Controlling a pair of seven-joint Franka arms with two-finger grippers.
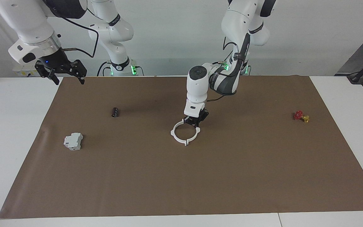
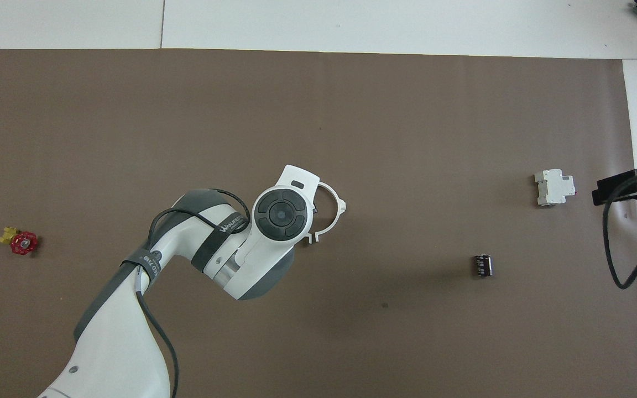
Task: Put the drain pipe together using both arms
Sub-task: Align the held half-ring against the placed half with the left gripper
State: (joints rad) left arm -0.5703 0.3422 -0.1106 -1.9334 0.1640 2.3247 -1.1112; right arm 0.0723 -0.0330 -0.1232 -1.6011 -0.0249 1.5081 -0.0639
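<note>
- Looking down the facing view, I see the left gripper (image 1: 193, 122) low at the ring (image 1: 185, 132), near the middle of the brown mat (image 1: 181, 176)
- Its fingertips are pinched together on the ring's rim, on the edge nearest the robots
- The ring reads as one white circle split by a narrow gap between two of the small tabs sticking out around it; it sits at mat level, though I cannot tell whether it rests flat or is lifted slightly
- From overhead, the left arm's wrist covers most of the ring (image 2: 336, 205); only an arc on the side toward the right arm's end shows, and the left gripper itself is hidden there
- The right gripper (image 1: 65, 73) hangs high over the mat's side edge at the right arm's end, waiting, with its fingers spread wide and nothing between them
- Overhead, only part of the right gripper (image 2: 631, 186) shows at the frame's edge, beside the grey-white box (image 2: 554, 187)
- The box (image 1: 73, 141) lies on the mat toward the right arm's end, well apart from the ring
- A small black cylinder (image 1: 115, 112) lies between box and ring, nearer the robots than both
- A red-and-yellow valve (image 1: 301, 116) sits toward the left arm's end of the mat, well apart from the ring
</note>
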